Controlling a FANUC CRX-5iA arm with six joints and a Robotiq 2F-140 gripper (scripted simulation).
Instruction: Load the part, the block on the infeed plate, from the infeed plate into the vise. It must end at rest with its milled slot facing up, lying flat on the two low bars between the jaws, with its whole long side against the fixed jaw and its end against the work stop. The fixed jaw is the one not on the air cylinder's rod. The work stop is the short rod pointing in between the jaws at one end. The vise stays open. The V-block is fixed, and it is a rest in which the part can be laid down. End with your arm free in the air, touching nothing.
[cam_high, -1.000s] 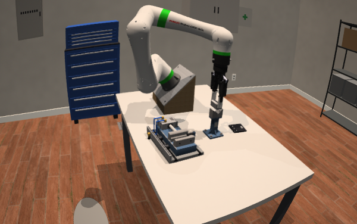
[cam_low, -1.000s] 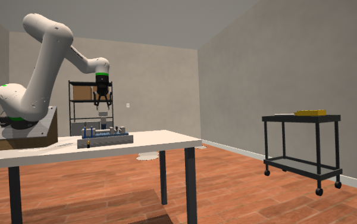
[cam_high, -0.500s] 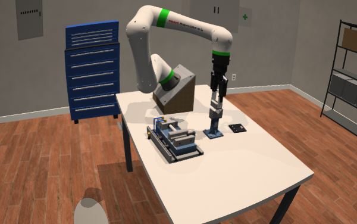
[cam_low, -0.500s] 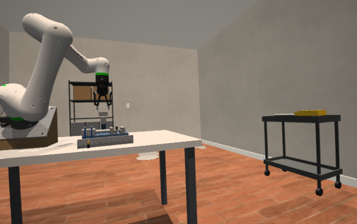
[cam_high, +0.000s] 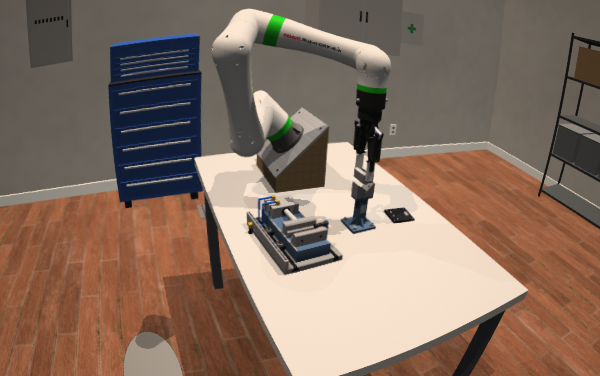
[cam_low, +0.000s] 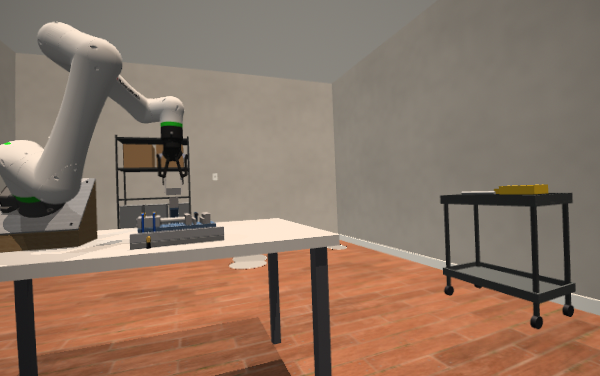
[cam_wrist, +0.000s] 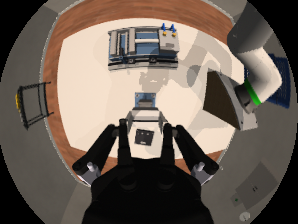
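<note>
My gripper (cam_high: 364, 170) points straight down and is shut on the part (cam_high: 363, 182), a grey block. I hold the block directly over the blue V-block (cam_high: 358, 216). I cannot tell whether the block's underside touches the V-block's top. In the wrist view the part (cam_wrist: 144, 132) sits between my fingers, with the V-block (cam_wrist: 144, 100) right beyond it. The dark infeed plate (cam_high: 398, 215) lies bare to the right of the V-block. The vise (cam_high: 295, 235) stands open to the left, with nothing between its jaws.
The arm's wedge-shaped base (cam_high: 295, 157) stands at the back of the table. A blue tool cabinet (cam_high: 156, 115) is behind the table's left corner, and a black shelf (cam_high: 575, 125) stands at the far right. A black cart (cam_low: 507, 245) stands off to the side.
</note>
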